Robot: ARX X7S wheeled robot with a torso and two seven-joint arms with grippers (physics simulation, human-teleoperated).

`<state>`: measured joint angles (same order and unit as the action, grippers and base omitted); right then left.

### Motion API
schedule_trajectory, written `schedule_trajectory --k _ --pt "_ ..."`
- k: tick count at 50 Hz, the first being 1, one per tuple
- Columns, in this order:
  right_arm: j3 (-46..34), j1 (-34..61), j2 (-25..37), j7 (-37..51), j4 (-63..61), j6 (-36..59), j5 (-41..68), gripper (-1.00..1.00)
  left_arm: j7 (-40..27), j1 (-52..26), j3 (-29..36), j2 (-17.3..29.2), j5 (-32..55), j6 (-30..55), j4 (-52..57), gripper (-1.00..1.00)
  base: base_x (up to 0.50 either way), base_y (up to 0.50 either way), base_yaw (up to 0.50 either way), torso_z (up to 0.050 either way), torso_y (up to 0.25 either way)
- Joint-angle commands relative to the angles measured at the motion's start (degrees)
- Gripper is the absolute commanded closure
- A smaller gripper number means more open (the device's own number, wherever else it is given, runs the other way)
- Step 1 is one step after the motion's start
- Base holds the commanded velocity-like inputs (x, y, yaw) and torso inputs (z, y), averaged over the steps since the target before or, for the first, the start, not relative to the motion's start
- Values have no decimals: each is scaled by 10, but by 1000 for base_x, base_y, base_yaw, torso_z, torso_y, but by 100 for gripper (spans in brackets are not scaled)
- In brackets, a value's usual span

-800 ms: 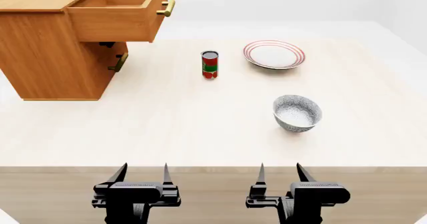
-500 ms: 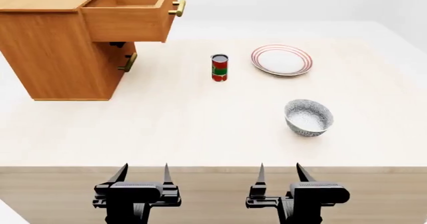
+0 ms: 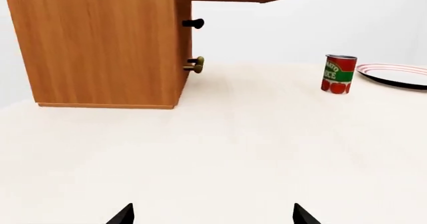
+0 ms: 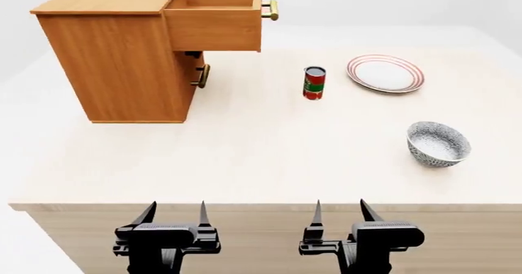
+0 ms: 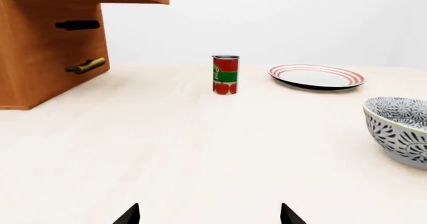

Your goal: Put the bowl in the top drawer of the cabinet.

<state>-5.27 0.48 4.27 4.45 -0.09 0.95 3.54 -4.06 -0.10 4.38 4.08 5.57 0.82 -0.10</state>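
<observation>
The speckled bowl (image 4: 438, 143) (image 5: 400, 129) sits upright on the pale table at the right in the head view. At the back left stands the wooden cabinet (image 4: 122, 66) (image 3: 100, 44), its top drawer (image 4: 216, 23) pulled out, brass handle facing right. The lower drawer's handle (image 4: 202, 76) (image 5: 85, 65) shows beneath it. My left gripper (image 4: 173, 213) (image 3: 212, 215) and right gripper (image 4: 340, 211) (image 5: 209, 215) hang open and empty at the table's near edge, far from the bowl and the cabinet.
A red and green can (image 4: 314, 82) (image 5: 225, 74) (image 3: 339, 74) stands mid-table. A white plate with red rim rings (image 4: 385, 73) (image 5: 317, 77) lies behind the bowl. The table's front edge (image 4: 261, 207) runs just ahead of both grippers.
The view has shifted left, so the cabinet, can, plate and bowl all slide to the right in the head view. Both grippers stay open in the same place.
</observation>
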Motion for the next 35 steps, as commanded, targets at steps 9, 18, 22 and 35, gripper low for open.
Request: schedule_trajectory --k 9,18,22,35 --pt "-17 1 15 16 0 5 10 -100 -13 0 15 13 18 -3 0 -100 0 450 0 0 0" --pt "-19 10 18 25 -6 29 21 -100 -18 -2 20 21 28 18 17 -100 0 100 0 0 0" --pt "-18 15 19 31 -21 50 28 -100 -20 -1 19 25 39 34 33 -100 0 0 0 0 0" --pt "-14 28 39 50 -239 233 80 -100 -33 5 26 60 84 184 268 -100 0 0 0 0 0"
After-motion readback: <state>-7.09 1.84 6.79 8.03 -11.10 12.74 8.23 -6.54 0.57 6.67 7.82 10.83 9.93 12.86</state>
